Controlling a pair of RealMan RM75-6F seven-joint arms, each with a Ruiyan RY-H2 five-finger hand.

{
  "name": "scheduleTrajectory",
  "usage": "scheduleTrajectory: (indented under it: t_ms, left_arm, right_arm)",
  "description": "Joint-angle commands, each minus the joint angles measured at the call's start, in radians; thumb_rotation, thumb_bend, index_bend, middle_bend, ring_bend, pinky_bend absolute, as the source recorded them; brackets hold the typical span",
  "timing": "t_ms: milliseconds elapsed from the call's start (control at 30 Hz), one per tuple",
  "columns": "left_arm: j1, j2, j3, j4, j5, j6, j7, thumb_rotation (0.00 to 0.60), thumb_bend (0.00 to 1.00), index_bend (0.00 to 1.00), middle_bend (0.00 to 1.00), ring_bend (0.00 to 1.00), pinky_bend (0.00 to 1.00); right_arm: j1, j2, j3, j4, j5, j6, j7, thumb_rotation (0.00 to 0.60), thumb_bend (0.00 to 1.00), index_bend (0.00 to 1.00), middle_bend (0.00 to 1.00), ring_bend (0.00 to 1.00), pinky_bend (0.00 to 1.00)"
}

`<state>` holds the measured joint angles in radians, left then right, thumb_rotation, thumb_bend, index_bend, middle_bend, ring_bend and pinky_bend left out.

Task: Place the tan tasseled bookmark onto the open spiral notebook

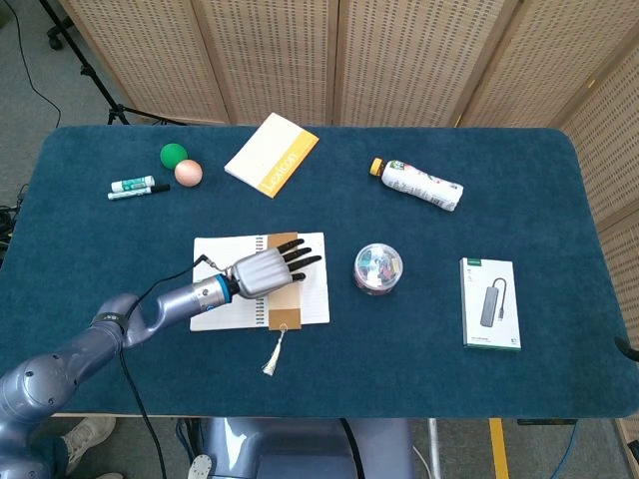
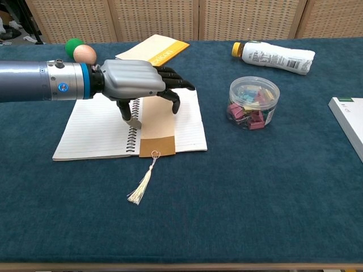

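Note:
The open spiral notebook lies left of centre on the blue table. The tan tasseled bookmark lies flat along its right page beside the spiral. The bookmark's lower end reaches just past the notebook's near edge, and its tassel trails onto the cloth. My left hand reaches in from the left over the bookmark's upper part. Its fingers are spread across the strip and its thumb is down at the spiral, holding the bookmark. The top of the bookmark is hidden under the hand. A fingertip of my right hand shows at the right edge of the head view.
A clear jar of clips stands right of the notebook. A bottle lies behind the jar. A yellow book, two balls and markers sit at the back left. A white box is at the right.

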<state>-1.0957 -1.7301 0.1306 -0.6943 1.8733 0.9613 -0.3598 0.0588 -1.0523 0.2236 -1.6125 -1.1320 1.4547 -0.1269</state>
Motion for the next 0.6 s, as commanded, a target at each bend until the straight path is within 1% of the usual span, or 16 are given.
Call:
scheduleTrajectory:
  t_ms: [33,167,600]
  left_arm:
    - [-0.002,0.001,-0.016,-0.008,-0.039,-0.037,-0.005,0.6,0.46,0.41,0.0,0.0,0.0]
    - [-0.012,-0.003,-0.031,-0.013,-0.068,-0.06,0.011,0.6,0.46,0.41,0.0,0.0,0.0]
    - [-0.031,-0.019,-0.026,-0.033,-0.092,-0.079,0.043,0.6,0.46,0.41,0.0,0.0,0.0]
  right_arm:
    - [-0.001,0.0,-0.001,-0.001,-0.001,0.002,-0.002,0.6,0.0,0.0,0.0,0.0,0.0]
    - [0.0,-0.001,-0.002,-0.003,-0.002,0.001,-0.006,0.6,0.0,0.0,0.0,0.0,0.0]
    - [0.001,0.001,0.0,0.0,0.003,-0.003,0.0,0.6,0.0,0.0,0.0,0.0,0.0]
